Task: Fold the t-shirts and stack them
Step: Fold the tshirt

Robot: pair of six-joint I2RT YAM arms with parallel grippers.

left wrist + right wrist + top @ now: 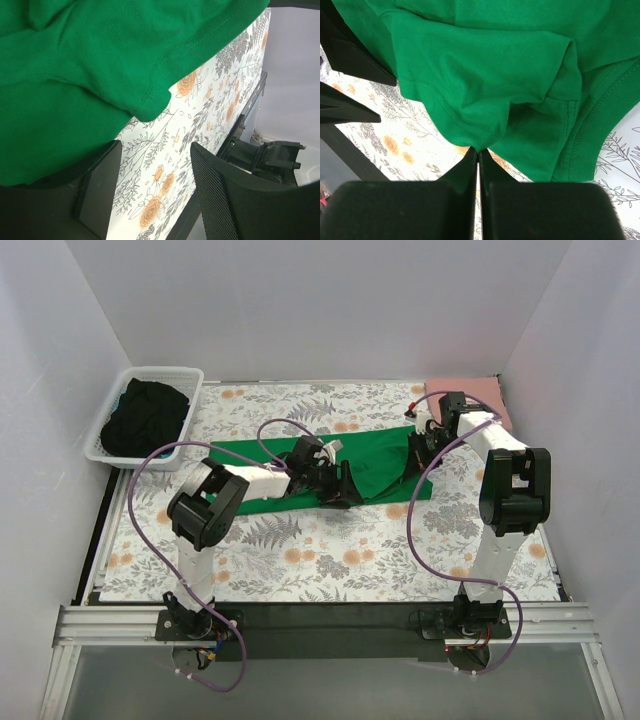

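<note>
Across mid-table lay the bright green cloth t-shirt [375,465]. The right gripper [478,155] pinched its hem, while the left gripper [154,150] gaped, needing its own hold before both lifted evenly.

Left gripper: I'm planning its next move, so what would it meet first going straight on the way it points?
Probably the green t-shirt: its hemmed fold hangs just ahead of the open left gripper, above the floral tablecloth. Depth is unclear, so it might pass just beneath the hem.
</note>
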